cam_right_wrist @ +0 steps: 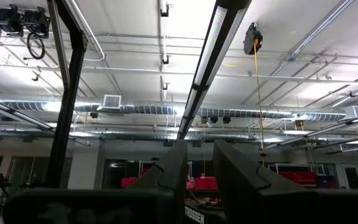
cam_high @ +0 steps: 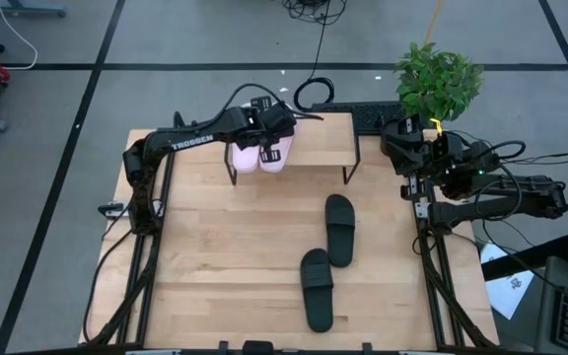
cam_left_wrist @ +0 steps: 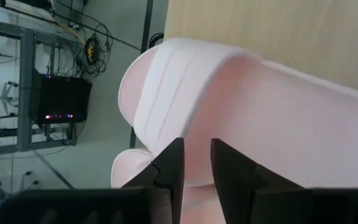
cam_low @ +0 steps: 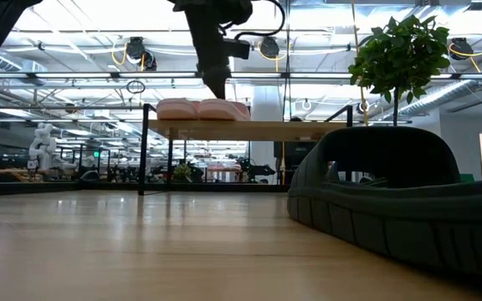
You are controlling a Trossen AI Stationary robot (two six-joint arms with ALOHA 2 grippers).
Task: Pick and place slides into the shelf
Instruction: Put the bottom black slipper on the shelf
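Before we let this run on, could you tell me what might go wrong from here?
1. The pink slides overhang the shelf at its front edge, with the left gripper right above them; a nudge as it lifts could tip one off.
2. The two black slides lie well apart from the shelf, and free space remains only on its right side, so placing them could crowd the pink pair.

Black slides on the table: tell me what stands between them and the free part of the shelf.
Nothing visible. The two black slides lie on bare tabletop in front of the shelf. The pink slides and the left tool occupy only the shelf's left part. The right tool is parked high over the table's right part.
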